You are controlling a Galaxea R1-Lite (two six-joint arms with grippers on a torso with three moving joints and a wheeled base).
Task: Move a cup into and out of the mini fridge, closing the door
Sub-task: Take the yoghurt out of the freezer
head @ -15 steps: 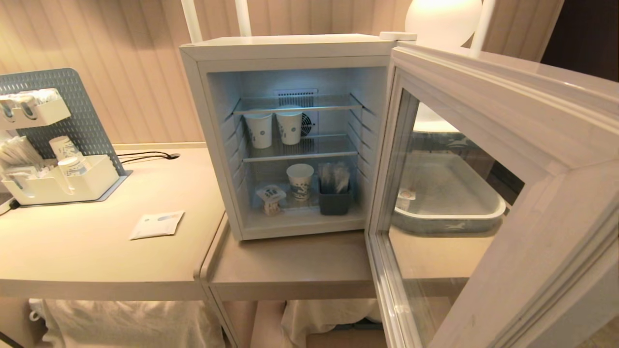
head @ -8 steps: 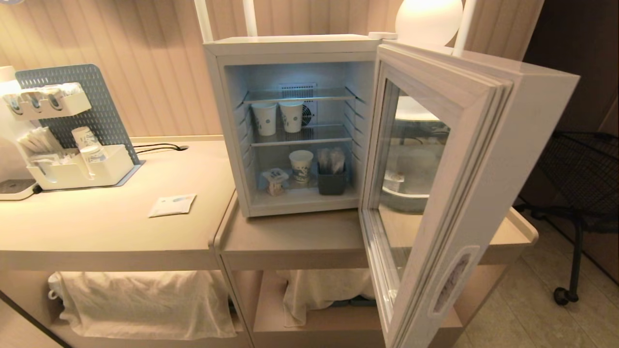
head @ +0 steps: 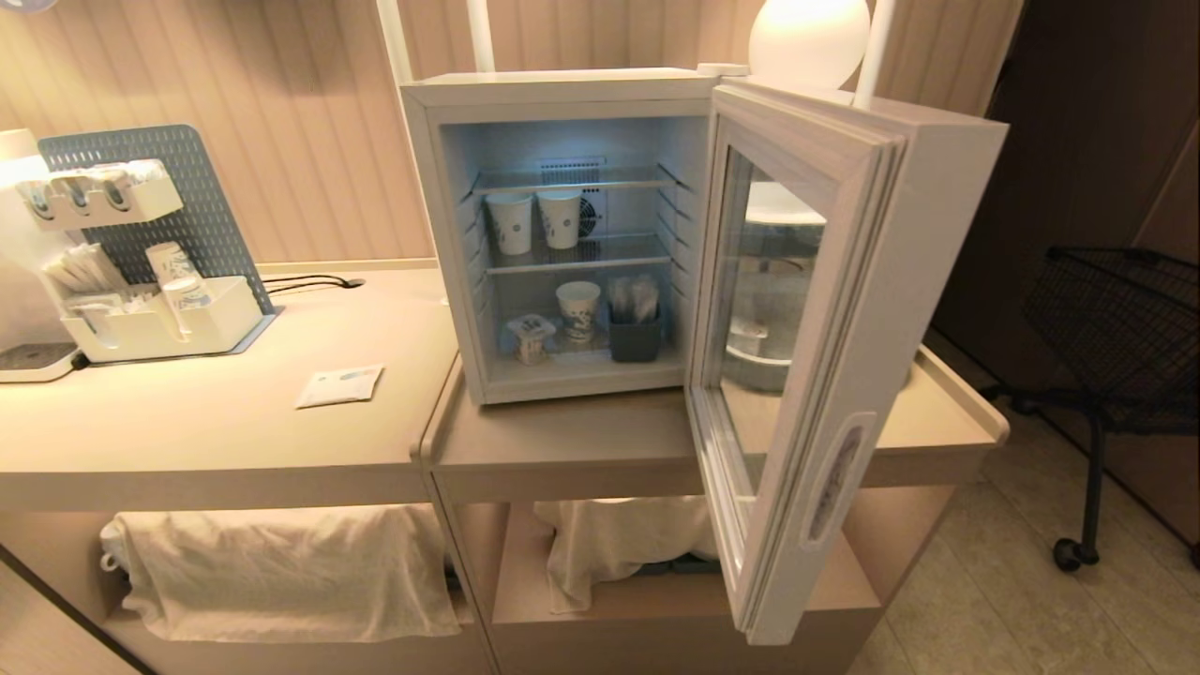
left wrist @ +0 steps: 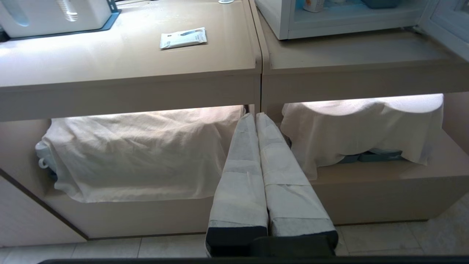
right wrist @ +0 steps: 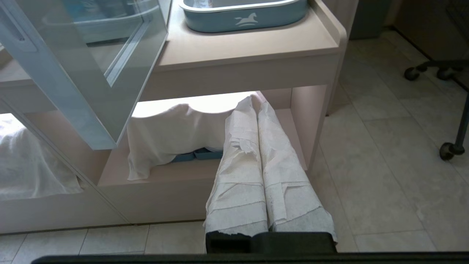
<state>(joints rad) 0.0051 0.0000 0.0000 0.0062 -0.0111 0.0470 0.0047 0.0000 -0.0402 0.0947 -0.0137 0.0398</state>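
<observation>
The white mini fridge (head: 562,89) stands on the beige counter with its door (head: 806,375) swung wide open to the right. On its bottom shelf at the left sits the cup (head: 531,337), a small white tub with a flared rim. Neither arm shows in the head view. My left gripper (left wrist: 255,116) hangs low in front of the counter's lower shelf, shut and empty, its fingers wrapped in white tape. My right gripper (right wrist: 255,99) hangs likewise further right, shut with nothing held, below the open door (right wrist: 73,73).
Inside the fridge are white paper cups (head: 534,220), another paper cup (head: 578,309) and a dark holder (head: 635,337). A sachet (head: 339,385) and an organiser rack (head: 141,281) sit on the left counter. A blue tray (right wrist: 245,14) stands behind the door. White cloths (left wrist: 139,150) drape the lower shelves. A wheeled wire cart (head: 1116,356) is at right.
The whole scene has shrunk and shifted, so the camera has backed away from the fridge. The door, cup and cups inside stay as they were.
</observation>
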